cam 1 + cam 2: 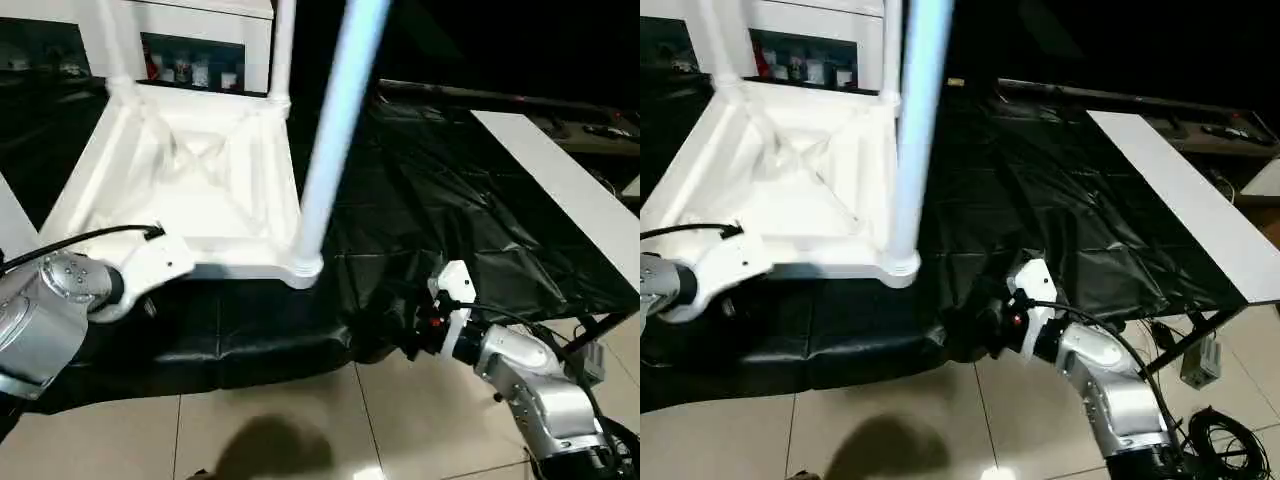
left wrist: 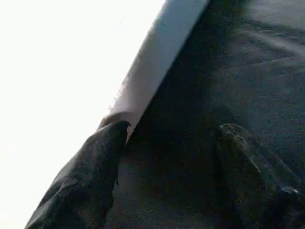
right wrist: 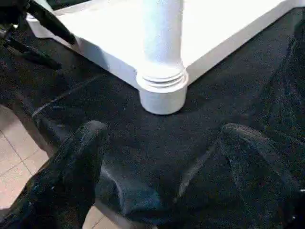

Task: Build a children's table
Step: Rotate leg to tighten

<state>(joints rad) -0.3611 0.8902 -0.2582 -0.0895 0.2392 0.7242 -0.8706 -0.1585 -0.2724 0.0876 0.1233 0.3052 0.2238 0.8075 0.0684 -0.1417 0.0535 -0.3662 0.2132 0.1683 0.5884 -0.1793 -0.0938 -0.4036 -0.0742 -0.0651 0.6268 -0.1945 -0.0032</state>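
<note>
The children's table lies upside down on the black-sheeted work table, its ribbed white underside (image 1: 190,180) facing up. A pale-blue leg (image 1: 340,130) stands in the near right corner socket (image 3: 162,90). Two more white legs (image 1: 283,50) rise at the far corners. My left gripper (image 2: 174,131) is open at the top's near edge, one finger (image 2: 112,143) against the white rim, nothing between the fingers. My right gripper (image 3: 162,131) is open and empty, low at the work table's front edge, pointing at the socket a short way off.
The black sheet (image 1: 450,200) lies wrinkled to the right of the table. A long white board (image 1: 570,190) runs along the right side. A white glass-door cabinet (image 1: 190,60) stands behind. Tiled floor (image 1: 300,420) and cables (image 1: 1210,440) lie below the front edge.
</note>
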